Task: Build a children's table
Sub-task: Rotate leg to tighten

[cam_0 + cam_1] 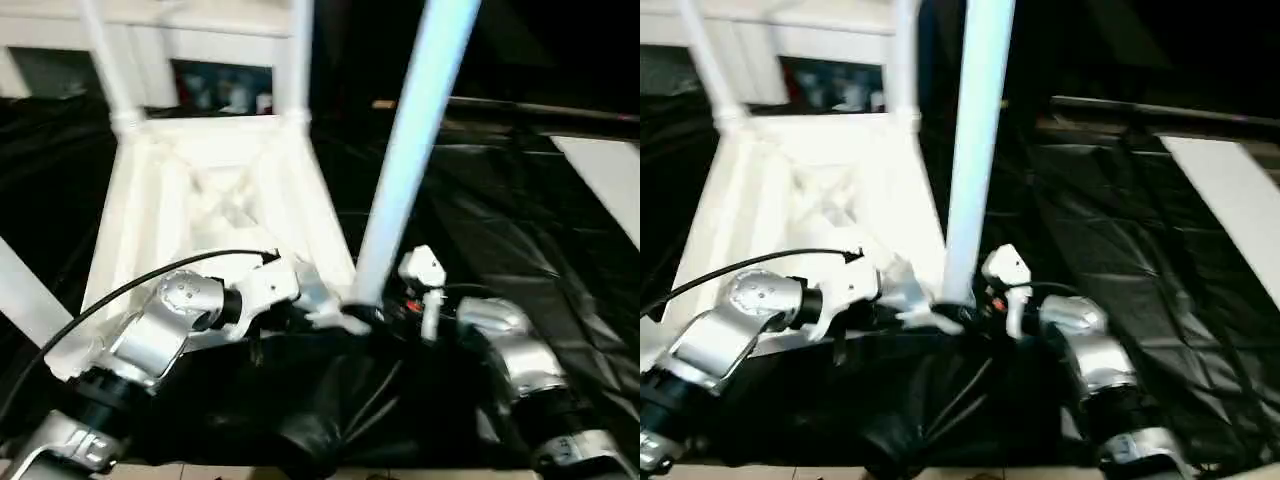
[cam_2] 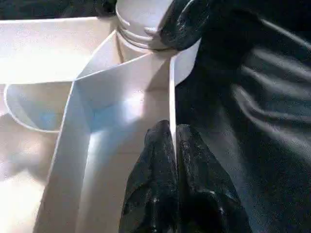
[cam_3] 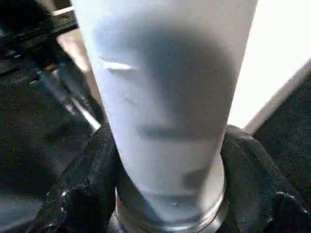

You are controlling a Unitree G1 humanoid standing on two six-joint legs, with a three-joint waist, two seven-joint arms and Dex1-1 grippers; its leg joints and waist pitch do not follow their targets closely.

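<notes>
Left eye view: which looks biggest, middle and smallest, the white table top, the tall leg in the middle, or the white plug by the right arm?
1. Table top, biggest.
2. Tall leg, though it stands nearer the camera.
3. White plug, smallest.

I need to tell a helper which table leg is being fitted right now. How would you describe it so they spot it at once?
Find the upturned white table top on the black sheet, ribbed underside up. Two legs already stand in its far corner sockets. The one you want is the leg at the near right corner, between the right gripper fingers, beside the left gripper pinching the rim: it leans.
</notes>
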